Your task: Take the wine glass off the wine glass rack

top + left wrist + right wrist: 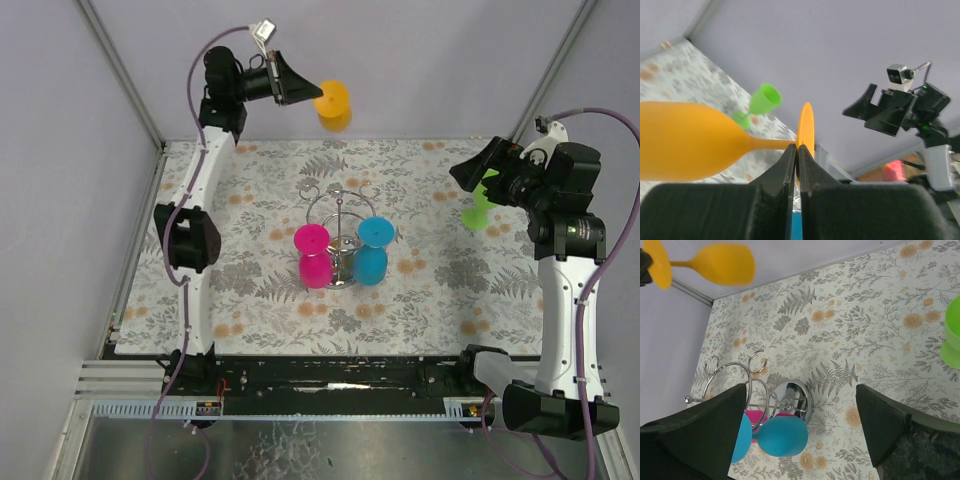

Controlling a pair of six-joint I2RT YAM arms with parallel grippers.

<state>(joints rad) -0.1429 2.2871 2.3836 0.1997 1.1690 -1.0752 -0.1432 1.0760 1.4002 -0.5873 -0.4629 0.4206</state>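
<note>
The bench (420, 300), covered in a pale cloth printed with grey ferns and tan flowers, fills the floor of a lilac-walled booth. Only the overhead view takes in both arms at once. The left arm reaches up and back, the right one hangs over the bench's right side.

The wine glass rack (342, 232) stands mid-bench. It is shiny chrome wire with curled loops on top. The right wrist view adds its mirror-bright round base (796, 399), which the overhead view barely shows.

The orange wine glass (332, 105) is off the rack, in the air against the back wall. The left hand (310, 94) is clamped on its thin stem, right beside the foot. From the left wrist, the glass (685, 142) lies crosswise to the fingers (782, 170), smooth matte bowl to the left and foot disc edge-on just behind them.

A pink glass (313, 255) and a blue glass (373, 250) hang on the rack, foot up, either side of the pole.

The right hand (466, 172) gapes wide, holding nothing, high above the bench, well clear of a green glass (480, 205).
</note>
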